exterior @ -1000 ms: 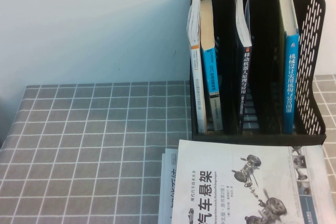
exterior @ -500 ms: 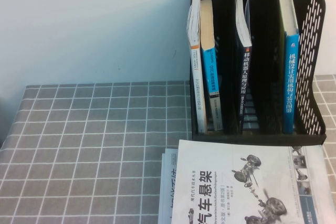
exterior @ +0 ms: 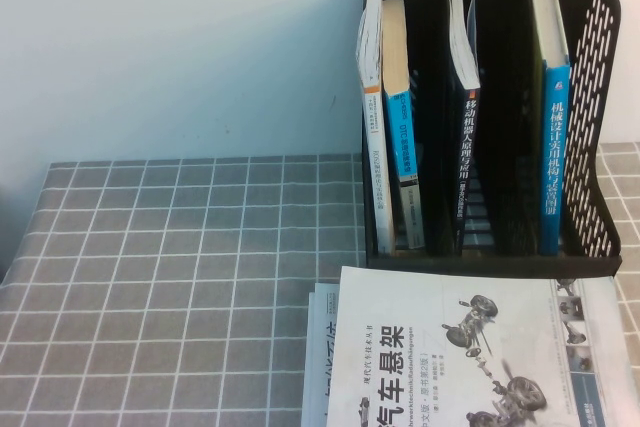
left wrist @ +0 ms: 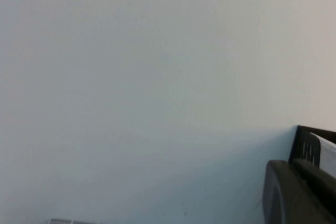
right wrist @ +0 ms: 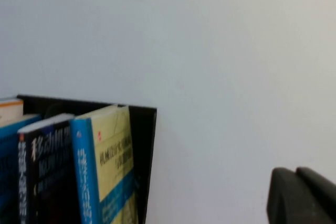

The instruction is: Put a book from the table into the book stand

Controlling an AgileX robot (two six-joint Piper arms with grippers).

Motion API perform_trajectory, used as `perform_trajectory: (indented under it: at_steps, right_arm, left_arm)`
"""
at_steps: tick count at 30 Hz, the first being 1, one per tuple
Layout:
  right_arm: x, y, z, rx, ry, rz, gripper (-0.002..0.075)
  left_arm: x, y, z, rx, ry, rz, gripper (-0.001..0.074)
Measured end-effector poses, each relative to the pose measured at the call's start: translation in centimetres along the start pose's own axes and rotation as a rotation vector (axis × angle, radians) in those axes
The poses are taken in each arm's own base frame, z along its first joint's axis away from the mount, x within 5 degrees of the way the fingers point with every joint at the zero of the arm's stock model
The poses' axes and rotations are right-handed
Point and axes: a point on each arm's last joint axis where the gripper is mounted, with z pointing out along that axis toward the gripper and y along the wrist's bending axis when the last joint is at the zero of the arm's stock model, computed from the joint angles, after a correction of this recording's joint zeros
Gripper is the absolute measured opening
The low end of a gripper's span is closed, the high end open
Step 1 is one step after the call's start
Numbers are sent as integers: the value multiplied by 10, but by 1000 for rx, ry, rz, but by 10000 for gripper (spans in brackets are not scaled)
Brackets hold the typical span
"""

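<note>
We are viewing the book (exterior: 450, 357) lying flat on the surface (exterior: 180, 267) before the book stand (exterior: 600, 97). Left end effector (left wrist: 299, 192) and right end effector (right wrist: 302, 195) are facing the wall; aperture indeterminable.

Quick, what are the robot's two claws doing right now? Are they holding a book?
Left claw: only a dark corner shows in its wrist view, aimed at the wall; holding nothing visible.
Right claw: a dark edge and the stand's books in its wrist view; no book seen in the claw.
</note>
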Motion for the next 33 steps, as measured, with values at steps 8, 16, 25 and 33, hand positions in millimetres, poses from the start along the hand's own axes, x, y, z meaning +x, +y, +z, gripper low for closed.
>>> perform_trajectory:
  at_steps: [8,16,25,33]
  right_arm:
    - [-32,2,16,-90,241,-77,-4]
    - [-36,5,51,-161,518,-63,-4]
    - [-26,11,79,-239,782,5,-4]
    - [-19,15,76,-281,892,41,-4]
  left_arm:
    - [-42,-11,28,-98,324,11,-4]
    - [-30,-11,60,-150,572,-66,-4]
    - [-6,-15,75,-131,779,-185,-4]
    - [-3,-23,75,-60,826,-232,-4]
